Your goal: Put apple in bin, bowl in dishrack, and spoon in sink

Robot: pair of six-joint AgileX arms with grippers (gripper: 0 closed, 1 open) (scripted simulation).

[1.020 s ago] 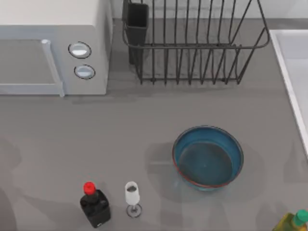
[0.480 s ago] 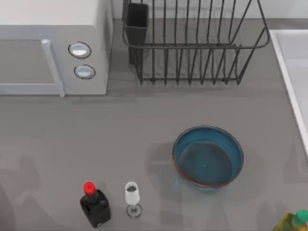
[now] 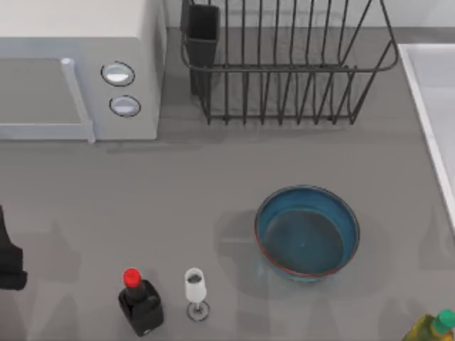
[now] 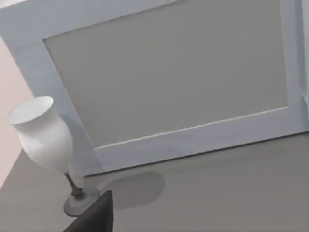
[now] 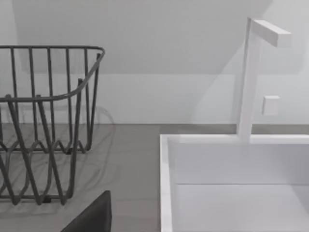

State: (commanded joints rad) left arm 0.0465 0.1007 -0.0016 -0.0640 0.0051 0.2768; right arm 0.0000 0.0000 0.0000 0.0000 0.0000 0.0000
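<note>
Wide shallow glossy blue bowl w/ thin reddish-brown rim (image 3: 307, 231) sits upright on the grey tabletop (image 3: 213, 185), right of centre, nothing inside it, nothing touching it. Large black wire dishrack of upright thin bars (image 3: 284, 64) stands at the back of the table, well apart from the bowl, open grey surface between them; its dark rectangular utensil cup (image 3: 202, 32) is at the rack's left corner. Pale whitish-grey sink w/ raised straight rim (image 3: 430, 106) runs along the table's right edge, just beside the rack; right wrist view shows rack (image 5: 43, 121) and sink (image 5: 231, 183) side by side, plus a white squared faucet (image 5: 251, 77) rising at the basin's back. White boxy microwave w/ two round knobs (image 3: 78, 71) at back left, next to the rack. Near the front, left of the bowl: small white stemmed goblet (image 3: 195, 291) and dark bottle w/ red cap (image 3: 139, 302), close together, both upright. Yellow bottle w/ green cap (image 3: 434, 328) at front right corner. Left arm's dark body (image 3: 8, 256) is at the table's far left edge; left gripper's opening: cannot tell, nothing seen held. Left wrist view shows another goblet (image 4: 46, 145) before the microwave's door (image 4: 169, 77).
</note>
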